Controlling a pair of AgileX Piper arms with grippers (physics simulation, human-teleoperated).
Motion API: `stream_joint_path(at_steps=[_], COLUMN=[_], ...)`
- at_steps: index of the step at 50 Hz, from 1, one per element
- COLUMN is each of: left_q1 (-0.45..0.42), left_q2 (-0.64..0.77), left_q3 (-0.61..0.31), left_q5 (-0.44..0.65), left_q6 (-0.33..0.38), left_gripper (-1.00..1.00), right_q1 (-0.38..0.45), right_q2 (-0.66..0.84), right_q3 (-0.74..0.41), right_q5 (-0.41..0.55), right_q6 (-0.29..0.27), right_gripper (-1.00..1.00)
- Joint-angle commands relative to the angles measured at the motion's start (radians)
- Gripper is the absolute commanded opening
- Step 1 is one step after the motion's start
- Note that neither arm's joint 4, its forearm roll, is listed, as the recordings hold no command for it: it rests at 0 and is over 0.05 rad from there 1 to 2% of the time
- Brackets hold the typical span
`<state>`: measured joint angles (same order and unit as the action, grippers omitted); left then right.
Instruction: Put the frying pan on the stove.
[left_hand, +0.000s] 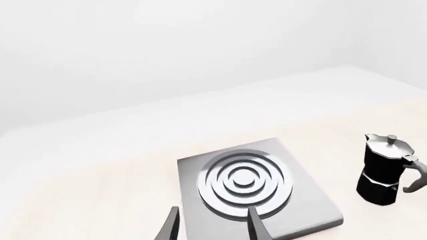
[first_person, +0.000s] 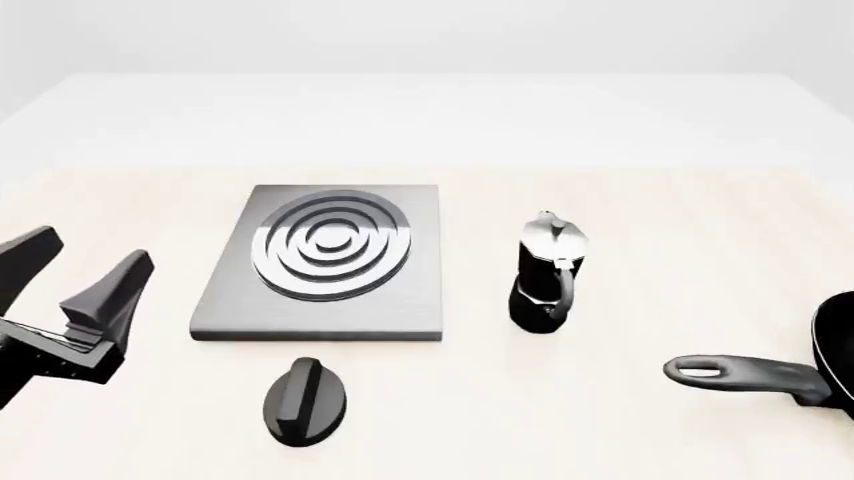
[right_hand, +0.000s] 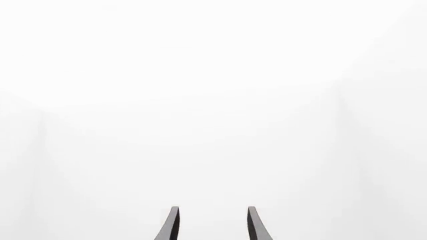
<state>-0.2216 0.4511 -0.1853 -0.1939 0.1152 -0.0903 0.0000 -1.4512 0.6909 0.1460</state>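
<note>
Pan (first_person: 807, 375) at 4 o'clock, half cut off; stove (first_person: 327, 265) at 10. Both claws (first_person: 83, 275) (right_hand: 212, 225) wide, holding nothing. Could maybe bump pot (first_person: 545, 272) between.

Bright, even, diffuse light w/ no clear source; shadows very faint; far edge of pale table (first_person: 667, 130) fades into white backdrop; right wrist view almost fully washed-out white; soft sheen on stove (first_person: 327, 262) rings and moka pot (first_person: 545, 272) lid; renders sharp, no blur or edge distortion.
</note>
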Motion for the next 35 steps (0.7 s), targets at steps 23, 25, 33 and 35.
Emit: stream_joint_path(at_steps=[23, 25, 33, 35], left_q1=[-0.194, -0.208, -0.262, -0.273], left_q2=[0.230, 0.247, 0.324, 0.338], left_q3=[-0.162, -0.178, -0.220, -0.228], left_q5=[-0.052, -0.052, -0.074, -0.078], left_q6=[0.008, 0.007, 0.019, 0.023], left_gripper=[1.00, 1.00, 1.00, 1.00], right_q1=[-0.018, -0.021, -0.023, -0.025], right_q2=[0.000, 0.000, 0.000, 0.000], right_q3=[-0.291, -0.292, -0.319, -0.326], right_q5=[0.136, 0.135, 0.148, 0.151], right_q6=[0.038, 0.039, 0.040, 0.043], right_gripper=[1.00, 1.00, 1.00, 1.00])
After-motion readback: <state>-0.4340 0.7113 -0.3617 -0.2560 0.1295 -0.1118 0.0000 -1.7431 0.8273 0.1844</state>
